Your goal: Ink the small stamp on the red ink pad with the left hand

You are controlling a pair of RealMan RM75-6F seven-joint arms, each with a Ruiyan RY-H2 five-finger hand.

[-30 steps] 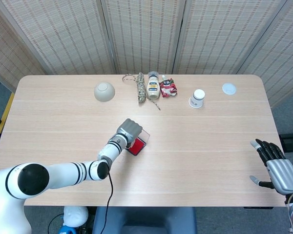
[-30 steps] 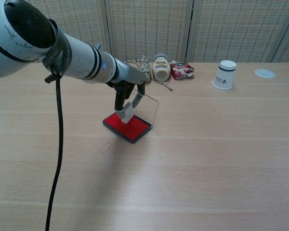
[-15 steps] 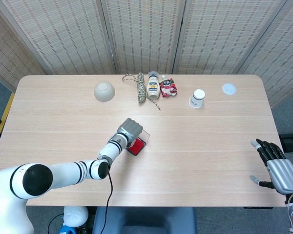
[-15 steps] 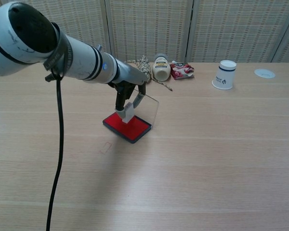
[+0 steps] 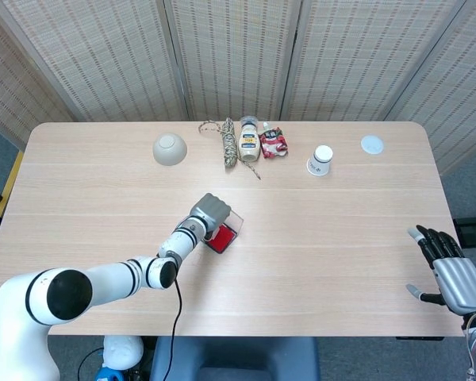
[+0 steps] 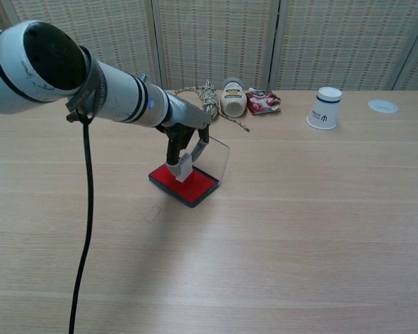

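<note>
The red ink pad (image 6: 192, 184) lies in its dark tray at mid-table with a clear lid (image 6: 219, 161) standing up at its far side; the pad (image 5: 221, 238) peeks out beside my hand in the head view. My left hand (image 6: 184, 132) pinches the small pale stamp (image 6: 182, 168) and holds it down onto the pad's far part. From above, that left hand (image 5: 209, 213) covers the stamp. My right hand (image 5: 452, 274) hangs open past the table's right front corner, holding nothing.
Along the far edge stand a pale bowl (image 5: 169, 148), a rope coil (image 5: 227, 143), a lying bottle (image 5: 249, 140), a red packet (image 5: 274, 143), an upturned paper cup (image 5: 321, 159) and a white lid (image 5: 371, 144). A black cable (image 6: 83, 229) trails from my left arm.
The left hand has lowered the stamp slightly, down and a little left onto the red pad. The right hand has stayed still.
</note>
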